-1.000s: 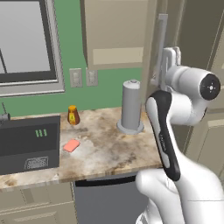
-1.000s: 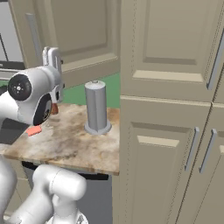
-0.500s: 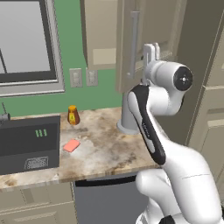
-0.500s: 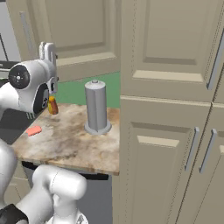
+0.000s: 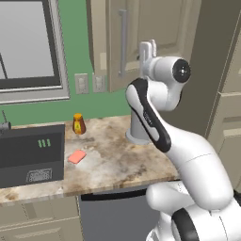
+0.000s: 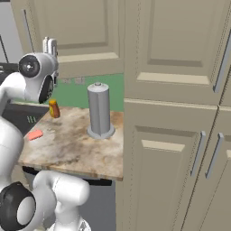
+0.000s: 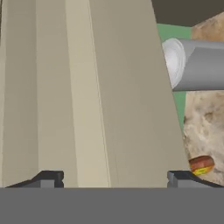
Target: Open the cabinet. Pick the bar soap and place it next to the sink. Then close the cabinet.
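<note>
Hand view puts me close against the beige raised-panel door of the cabinet [image 7: 87, 87], which takes up most of what I see; my two dark fingertips [image 7: 49, 178] sit wide apart at the bottom with nothing between them, so the pincer is spread and empty. Off to one side of that view I can make out the grey cylinder [image 7: 197, 63] lying across the picture because the hand is rolled, the speckled counter [image 7: 205, 122], and the amber jar [image 7: 201, 165].

From the left base view, the gripper [image 5: 147, 51] is raised high in front of the cabinet [image 5: 146, 28], to the right of its long silver handle [image 5: 123, 42] and not touching it. The door looks partly open.

The bar soap [image 5: 76, 156] lies flat on the counter [image 5: 117, 164], out in the open, near the dark sink [image 5: 30, 157] and just in front of the amber jar [image 5: 78, 124]. The grey cylinder [image 5: 137, 127] stands upright farther right, partly behind my arm.

The right base view agrees: the bar soap [image 6: 35, 134] is on the counter [image 6: 76, 149], the amber jar [image 6: 54, 108] behind it, the grey cylinder [image 6: 100, 110] upright, and the gripper [image 6: 49, 45] up at cabinet height.
</note>
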Robot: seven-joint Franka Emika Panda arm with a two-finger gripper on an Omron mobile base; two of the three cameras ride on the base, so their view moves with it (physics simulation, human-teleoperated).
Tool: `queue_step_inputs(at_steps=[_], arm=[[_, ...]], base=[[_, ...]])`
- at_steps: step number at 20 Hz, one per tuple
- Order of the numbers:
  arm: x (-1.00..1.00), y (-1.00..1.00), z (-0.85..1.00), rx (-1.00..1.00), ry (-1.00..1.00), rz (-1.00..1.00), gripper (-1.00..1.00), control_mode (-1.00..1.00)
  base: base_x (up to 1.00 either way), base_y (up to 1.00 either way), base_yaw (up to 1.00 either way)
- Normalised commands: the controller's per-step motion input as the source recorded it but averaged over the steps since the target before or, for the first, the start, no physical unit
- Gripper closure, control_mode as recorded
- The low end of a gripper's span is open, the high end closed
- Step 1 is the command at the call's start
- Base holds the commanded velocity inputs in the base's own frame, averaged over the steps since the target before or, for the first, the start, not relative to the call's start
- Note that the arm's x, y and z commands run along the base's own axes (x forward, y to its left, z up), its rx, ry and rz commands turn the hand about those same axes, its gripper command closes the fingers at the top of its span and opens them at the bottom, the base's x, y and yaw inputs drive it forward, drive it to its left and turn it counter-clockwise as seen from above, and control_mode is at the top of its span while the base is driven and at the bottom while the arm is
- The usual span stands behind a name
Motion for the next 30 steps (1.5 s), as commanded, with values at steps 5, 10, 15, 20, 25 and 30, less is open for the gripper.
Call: queue_step_inputs(at_steps=[5,10,15,20,25,30], arm=[[0.51,0.25,-0.04,0.01,0.04,0.08,-1.00,-1.00],[0.57,0.20,-0.09,0.00,0.00,0.04,-1.00,-1.00],[0.54,0.12,-0.15,0.00,0.01,0.00,-1.00,-1.00],[0.57,0.07,-0.24,0.00,0.05,0.00,-1.00,-1.00],[0.60,0.03,-0.26,0.00,0.06,0.00,-1.00,-1.00],[0.64,0.01,-0.26,0.00,0.07,0.00,-1.00,-1.00]], base=[[0.00,0.00,0.00],[0.00,0.00,0.00],[0.00,0.00,0.00],[0.00,0.00,0.00],[0.00,0.00,0.00],[0.00,0.00,0.00]])
